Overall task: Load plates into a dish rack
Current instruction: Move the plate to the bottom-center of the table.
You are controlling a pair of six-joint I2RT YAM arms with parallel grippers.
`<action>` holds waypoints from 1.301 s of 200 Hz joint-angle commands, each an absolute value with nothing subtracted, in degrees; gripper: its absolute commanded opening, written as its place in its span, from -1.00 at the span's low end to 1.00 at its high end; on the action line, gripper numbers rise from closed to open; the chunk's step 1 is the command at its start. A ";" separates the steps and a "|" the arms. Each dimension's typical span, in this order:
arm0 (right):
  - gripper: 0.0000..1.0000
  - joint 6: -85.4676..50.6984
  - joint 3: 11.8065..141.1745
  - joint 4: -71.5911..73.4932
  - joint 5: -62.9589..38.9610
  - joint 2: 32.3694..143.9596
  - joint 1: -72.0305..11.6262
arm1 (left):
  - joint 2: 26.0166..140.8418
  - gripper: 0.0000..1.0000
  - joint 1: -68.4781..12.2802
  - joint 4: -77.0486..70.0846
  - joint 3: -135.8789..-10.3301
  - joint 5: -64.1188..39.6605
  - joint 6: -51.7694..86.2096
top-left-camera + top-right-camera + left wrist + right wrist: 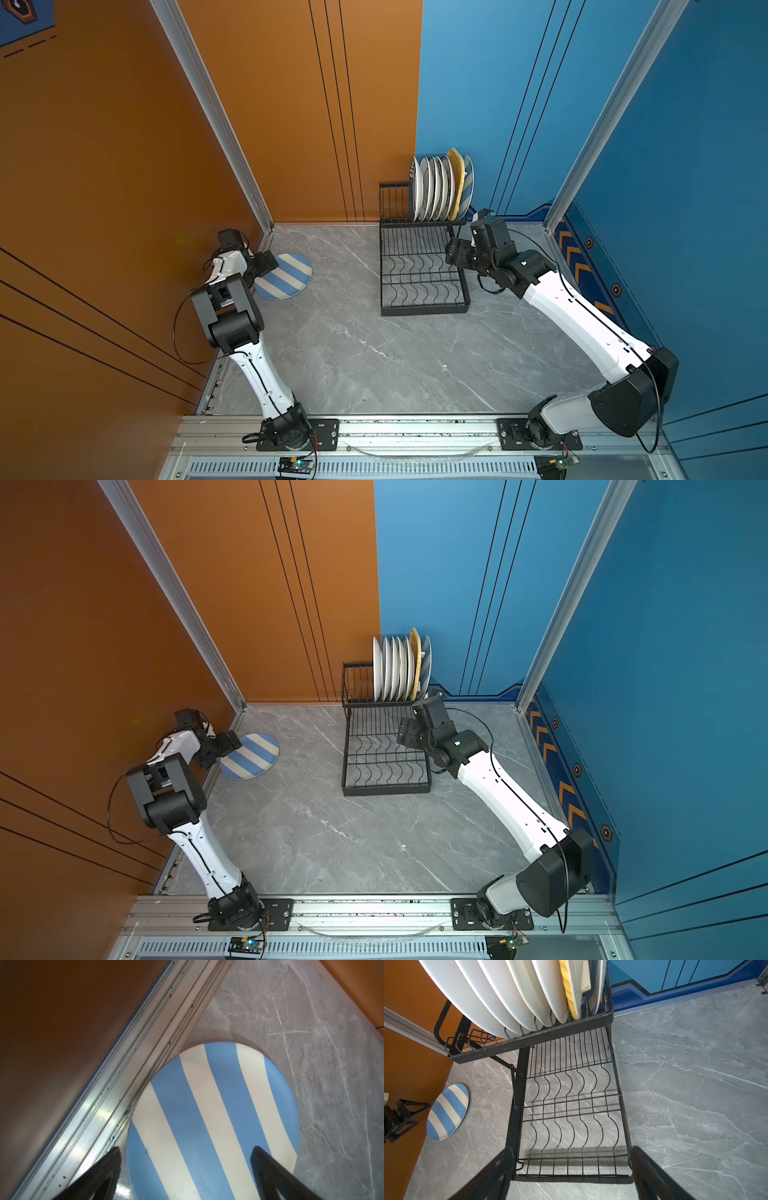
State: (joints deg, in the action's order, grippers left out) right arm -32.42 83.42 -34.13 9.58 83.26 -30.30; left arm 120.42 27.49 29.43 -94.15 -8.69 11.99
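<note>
Both top views: dish rack [424,309] sits at the back of the bench [353,353], near the blue wall. Racked plates [434,189] stand on edge in the raised upper tier, packed close: white ones, then a yellow plate [457,183], then a blue-striped one at the far end. Wavy lower tier holds nothing. One striped plate [286,276] lies flat on the bench at the left edge, well apart from the rack. Left gripper [266,266] is over that plate's left rim; right gripper [453,253] hangs at the rack's right side, over the lower tier. Same layout in the paired view: rack [386,791], striped plate [251,756]. Left wrist: left gripper [187,1147] jaws spread wide, nothing held; one finger [110,1167] is over the aluminium rail [99,1105] just outside the plate rim, the other is over the striped plate [207,1115]. Contact with the plate: can't tell. Right wrist: right gripper [572,1148] jaws wide apart, empty, looking down at the rack's lower tier [571,1105]; racked plates [500,991] sit in the slots above, with the striped plate [447,1111] off to the side next to the left gripper [406,1118].
</note>
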 commanded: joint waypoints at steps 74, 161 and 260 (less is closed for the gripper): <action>0.79 -31.19 85.43 -36.02 8.22 84.02 -28.92 | 124.44 0.96 26.59 29.60 -94.67 -2.68 11.51; 0.80 -30.96 85.65 -36.47 8.39 83.50 -27.86 | 125.98 1.00 24.86 30.57 -96.67 -4.70 11.60; 0.80 -31.56 83.35 -36.65 9.51 80.93 -28.12 | 126.56 0.99 19.84 32.75 -97.94 -9.88 9.46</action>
